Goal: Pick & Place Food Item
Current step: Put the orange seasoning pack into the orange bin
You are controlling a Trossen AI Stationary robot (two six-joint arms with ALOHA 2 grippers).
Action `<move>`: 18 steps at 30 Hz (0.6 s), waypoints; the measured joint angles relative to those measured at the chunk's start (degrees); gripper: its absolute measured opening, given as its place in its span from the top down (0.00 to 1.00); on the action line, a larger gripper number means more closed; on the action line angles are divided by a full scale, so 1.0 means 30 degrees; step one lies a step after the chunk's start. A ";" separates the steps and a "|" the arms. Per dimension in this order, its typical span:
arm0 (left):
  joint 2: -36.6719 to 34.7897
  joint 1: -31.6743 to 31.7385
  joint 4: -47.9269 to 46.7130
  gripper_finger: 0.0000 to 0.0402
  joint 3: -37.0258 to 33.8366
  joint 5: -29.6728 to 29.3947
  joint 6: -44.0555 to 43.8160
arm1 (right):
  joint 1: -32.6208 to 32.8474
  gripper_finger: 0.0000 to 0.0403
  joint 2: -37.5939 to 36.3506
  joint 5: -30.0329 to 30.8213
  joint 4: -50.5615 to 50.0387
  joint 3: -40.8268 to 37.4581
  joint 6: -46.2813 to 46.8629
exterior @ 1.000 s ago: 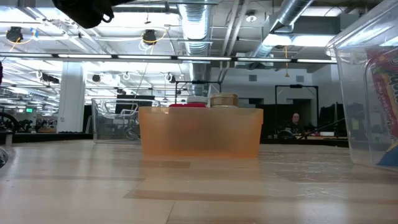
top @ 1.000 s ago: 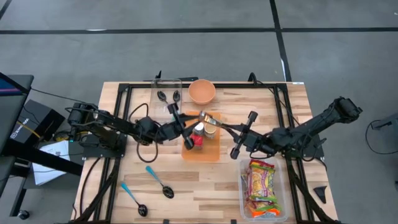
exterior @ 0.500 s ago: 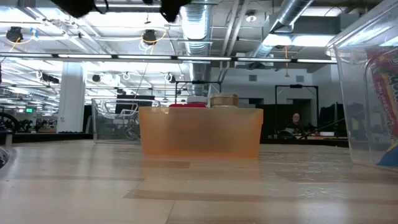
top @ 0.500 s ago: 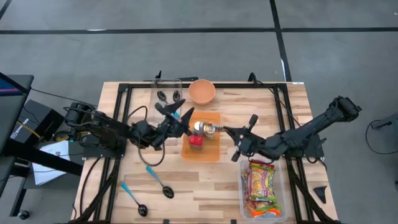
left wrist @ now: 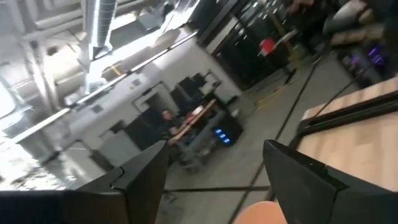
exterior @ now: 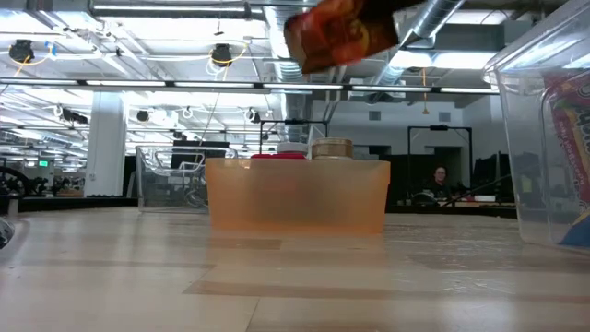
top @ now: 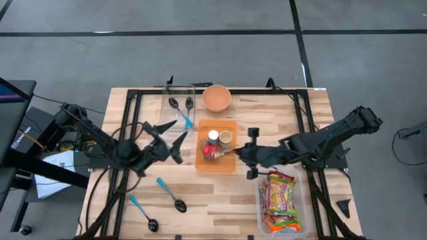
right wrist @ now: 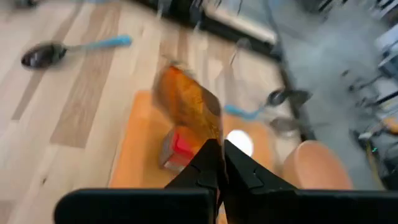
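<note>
Dangling from the pinched right hand (right wrist: 219,163), snack packet (right wrist: 186,102) above orange tray (top: 229,164).

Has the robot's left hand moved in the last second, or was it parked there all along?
Yes. The left hand has pulled back from over the orange tray, toward the table's left edge, and now sits open beside the tray.

1. You are working in a large industrial lab or workshop hall: exposed silver ducts (exterior: 293,37) and pipes run under the open ceiling.
2. You see strip lights and hanging lamps (exterior: 221,55) receding far back.
3. Your wooden worktop (top: 220,200) stands on a bare grey concrete floor (top: 200,40).
4. A person (exterior: 439,177) sits at distant desks.
</note>
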 joint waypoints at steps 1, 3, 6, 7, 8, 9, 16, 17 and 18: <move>-0.0347 -0.0278 -0.0040 0.36 -0.0325 -0.0021 -0.0285 | -0.0238 1.00 0.0489 -0.0139 -0.0514 0.0392 0.0178; -0.1018 -0.0721 -0.0061 0.36 -0.0967 -0.0039 -0.0931 | -0.0737 1.00 0.1517 -0.0459 -0.1855 0.1355 0.0424; -0.1930 -0.1067 -0.0059 0.36 -0.1645 -0.0046 -0.1473 | -0.1422 1.00 0.3097 -0.1367 -0.4766 0.3249 0.0483; -0.2207 -0.1101 -0.0066 0.36 -0.1779 -0.0069 -0.1545 | -0.1614 1.00 0.3612 -0.1616 -0.6018 0.4108 0.0466; -0.2439 -0.1157 -0.0053 0.36 -0.1849 -0.0078 -0.1588 | -0.1804 1.00 0.4087 -0.1841 -0.7280 0.5087 0.0519; -0.2633 -0.1168 -0.0036 0.36 -0.1913 -0.0065 -0.1588 | -0.2005 1.00 0.4518 -0.2102 -0.8625 0.6121 0.0762; -0.3104 -0.1168 -0.0151 0.36 -0.1941 -0.0178 -0.1031 | -0.2698 1.00 0.8103 -0.5623 -1.6026 1.3448 0.1308; -0.3104 -0.1168 -0.0180 0.36 -0.1941 -0.0190 -0.0949 | -0.2711 1.00 0.8728 -0.6115 -1.6958 1.4385 0.1196; -0.3104 -0.1168 -0.0145 0.36 -0.1941 -0.0255 -0.0885 | -0.2745 1.00 0.9440 -0.6407 -1.7850 1.5396 0.1199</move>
